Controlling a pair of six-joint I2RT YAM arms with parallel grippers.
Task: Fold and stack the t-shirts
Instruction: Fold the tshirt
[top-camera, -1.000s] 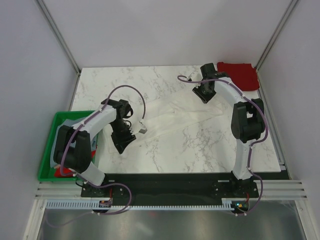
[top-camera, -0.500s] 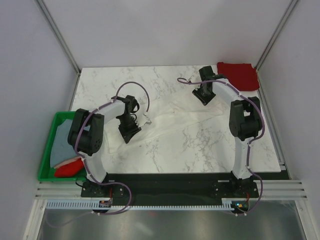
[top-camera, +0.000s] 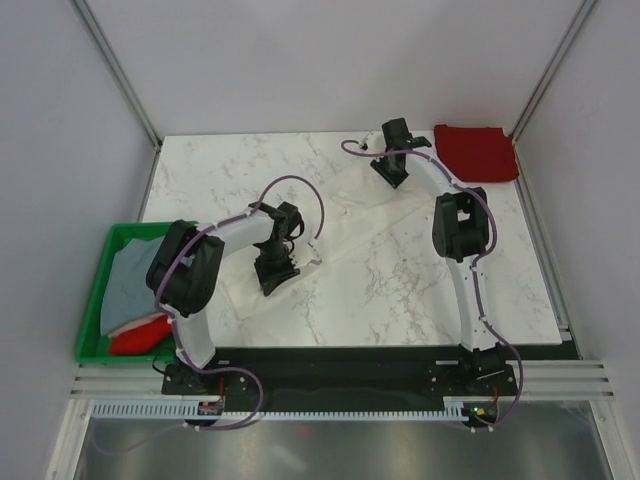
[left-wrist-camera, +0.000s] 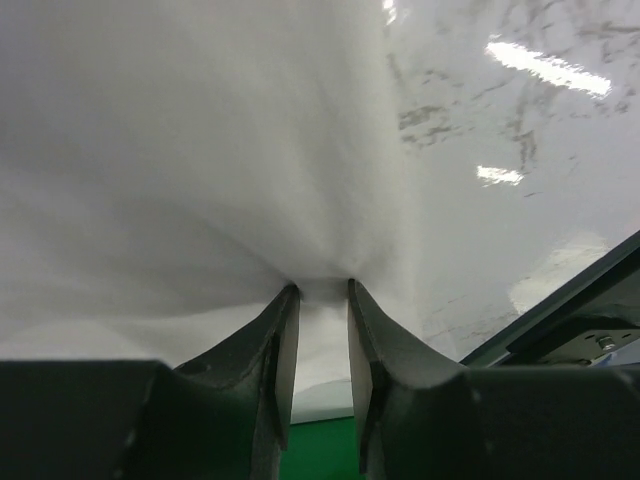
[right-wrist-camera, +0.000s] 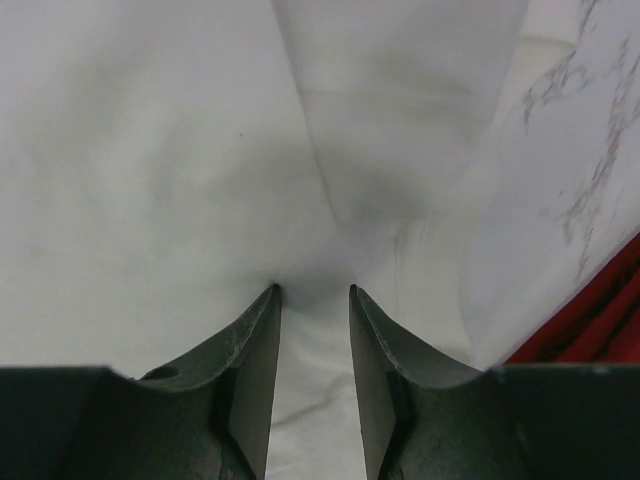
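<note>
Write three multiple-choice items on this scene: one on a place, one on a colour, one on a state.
1. The dark red shirt lies at the table's: A near left corner; B centre; C far right corner.
2. The crate is: A green; B blue; C black.
3. The jaws of the left arm are: A open in the air; B shut on the white shirt; C shut on the dark red shirt.
Answers: 1 C, it sits folded at the far right; 2 A, its walls are green; 3 B, the left wrist view shows white cloth pinched between the jaws.
</note>
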